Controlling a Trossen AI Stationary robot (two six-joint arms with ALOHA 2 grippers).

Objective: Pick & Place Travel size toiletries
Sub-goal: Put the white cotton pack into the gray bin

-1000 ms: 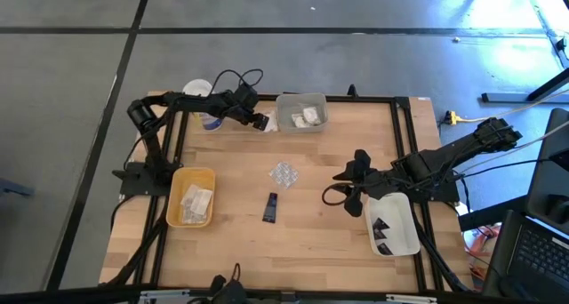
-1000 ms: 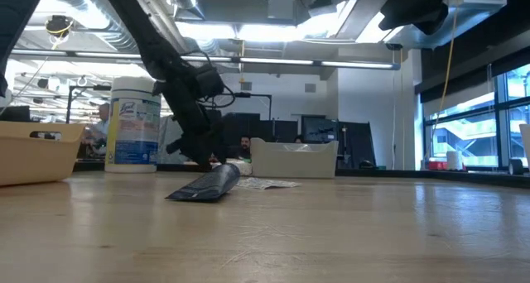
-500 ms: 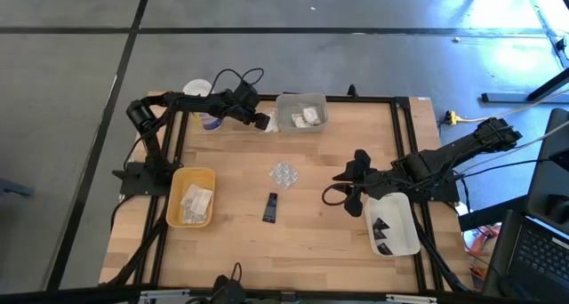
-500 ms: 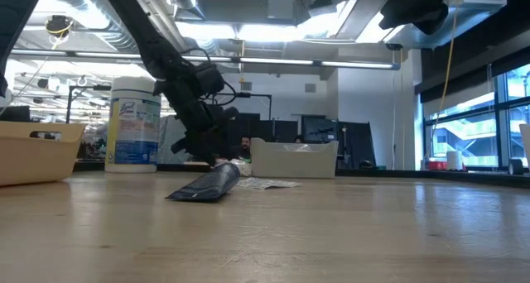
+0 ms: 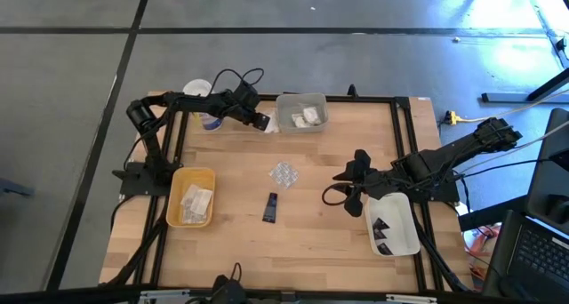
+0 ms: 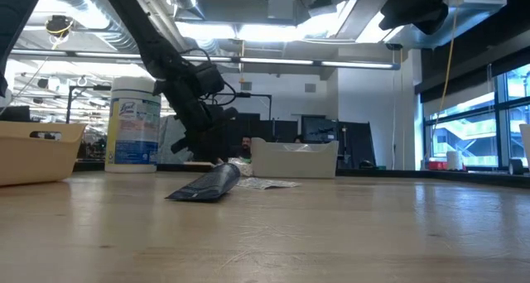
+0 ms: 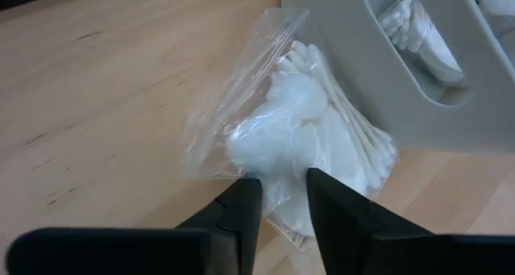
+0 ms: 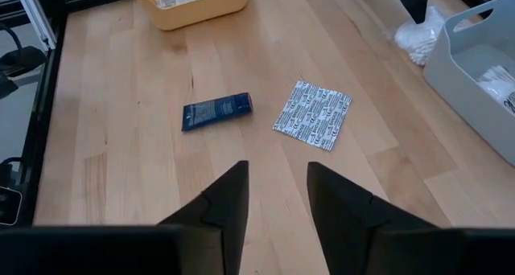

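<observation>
Left wrist view shows you the left gripper (image 7: 278, 199) closing on the edge of a clear bag of cotton swabs (image 7: 310, 138) lying on the table, touching the grey tray (image 7: 378, 74); well apart from that tray, your right gripper (image 8: 273, 199) hangs empty, fingers partly spread, to the right of the blue tube (image 8: 216, 111) and blister pack (image 8: 313, 114)
</observation>
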